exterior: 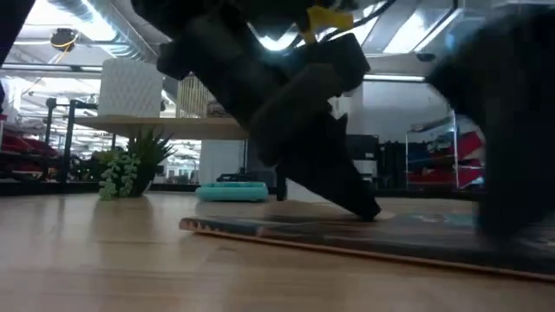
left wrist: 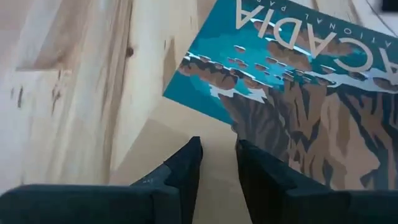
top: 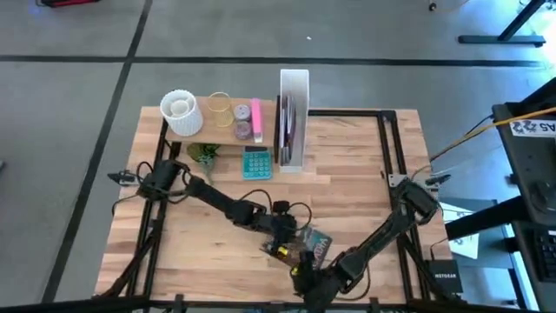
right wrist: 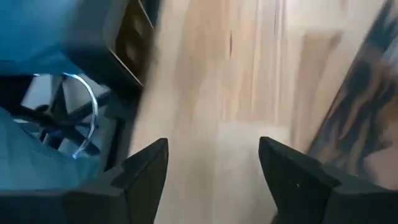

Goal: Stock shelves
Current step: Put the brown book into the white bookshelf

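Note:
A book with a teal and brown "Acadia" cover [top: 311,246] [left wrist: 298,93] lies flat on the tabletop near the front edge. My left gripper [top: 285,236] [left wrist: 217,155] comes down on it, fingers only a narrow gap apart, one over its plain tan part and one at the edge of its printed picture. My right gripper [top: 304,274] [right wrist: 214,155] hovers wide open over bare wood at the book's near side, with the book [right wrist: 367,106] off to one side. The small raised shelf [top: 217,129] and the white upright file box [top: 294,113] stand at the far side. My left gripper comes from above, slanting down. In the low view a fingertip [exterior: 368,211] meets the book's top face [exterior: 408,227]. In the left wrist view that finger [left wrist: 261,174] sits on the cover beside the printed picture's edge, near a corner. The book stays flat on the table.
On the shelf stand a white ribbed pot [top: 181,111], a glass [top: 218,108] and pink things [top: 248,117]. A small green plant [top: 205,155] and a teal calculator [top: 257,163] sit on the table in front of it. Black rails [top: 391,148] frame the tabletop.

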Action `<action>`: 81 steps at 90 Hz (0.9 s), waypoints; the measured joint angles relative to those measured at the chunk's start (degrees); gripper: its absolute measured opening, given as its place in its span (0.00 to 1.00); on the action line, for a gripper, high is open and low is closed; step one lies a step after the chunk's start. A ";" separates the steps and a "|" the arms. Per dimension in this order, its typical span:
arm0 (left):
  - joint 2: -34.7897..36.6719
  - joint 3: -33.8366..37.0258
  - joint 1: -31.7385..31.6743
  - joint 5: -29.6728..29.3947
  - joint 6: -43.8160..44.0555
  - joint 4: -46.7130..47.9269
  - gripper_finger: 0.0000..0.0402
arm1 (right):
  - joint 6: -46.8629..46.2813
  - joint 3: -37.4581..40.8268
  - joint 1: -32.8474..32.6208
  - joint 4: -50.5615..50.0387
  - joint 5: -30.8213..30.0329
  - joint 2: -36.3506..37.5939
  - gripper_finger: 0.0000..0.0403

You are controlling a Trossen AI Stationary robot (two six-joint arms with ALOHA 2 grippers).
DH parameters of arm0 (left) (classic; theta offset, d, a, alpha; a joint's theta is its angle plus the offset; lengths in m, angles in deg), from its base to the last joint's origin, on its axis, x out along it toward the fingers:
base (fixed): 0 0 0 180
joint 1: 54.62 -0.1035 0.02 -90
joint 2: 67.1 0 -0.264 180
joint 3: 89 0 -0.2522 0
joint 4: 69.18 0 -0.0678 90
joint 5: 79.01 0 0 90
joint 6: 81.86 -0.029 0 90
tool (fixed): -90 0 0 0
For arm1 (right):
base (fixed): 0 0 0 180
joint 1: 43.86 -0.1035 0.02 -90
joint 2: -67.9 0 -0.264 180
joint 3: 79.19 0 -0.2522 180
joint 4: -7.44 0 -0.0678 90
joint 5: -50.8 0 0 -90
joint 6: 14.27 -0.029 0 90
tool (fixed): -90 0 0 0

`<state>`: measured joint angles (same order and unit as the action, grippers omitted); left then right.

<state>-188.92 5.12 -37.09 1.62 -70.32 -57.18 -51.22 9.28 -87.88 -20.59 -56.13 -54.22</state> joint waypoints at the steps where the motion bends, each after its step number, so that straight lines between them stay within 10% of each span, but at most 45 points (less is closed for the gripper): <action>1: 0.00 0.00 0.10 0.29 0.25 0.48 0.22 | -0.64 -0.25 -0.03 -0.64 -0.12 -0.24 0.59; 34: -0.09 0.21 6.98 -3.03 7.63 4.62 0.22 | -11.94 -4.87 -1.93 -31.89 -5.45 2.57 0.59; 67: -0.17 0.39 7.97 -3.86 7.30 3.77 0.22 | 12.63 -4.83 -3.31 -25.70 -10.98 -0.55 0.59; 81: -0.17 0.40 7.92 -3.88 7.25 3.74 0.22 | 16.11 -4.93 -3.92 -25.35 -22.87 -4.58 0.59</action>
<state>-189.10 5.52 -29.17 -2.26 -63.07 -53.43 -35.11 4.35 -91.80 -45.94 -79.00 -58.80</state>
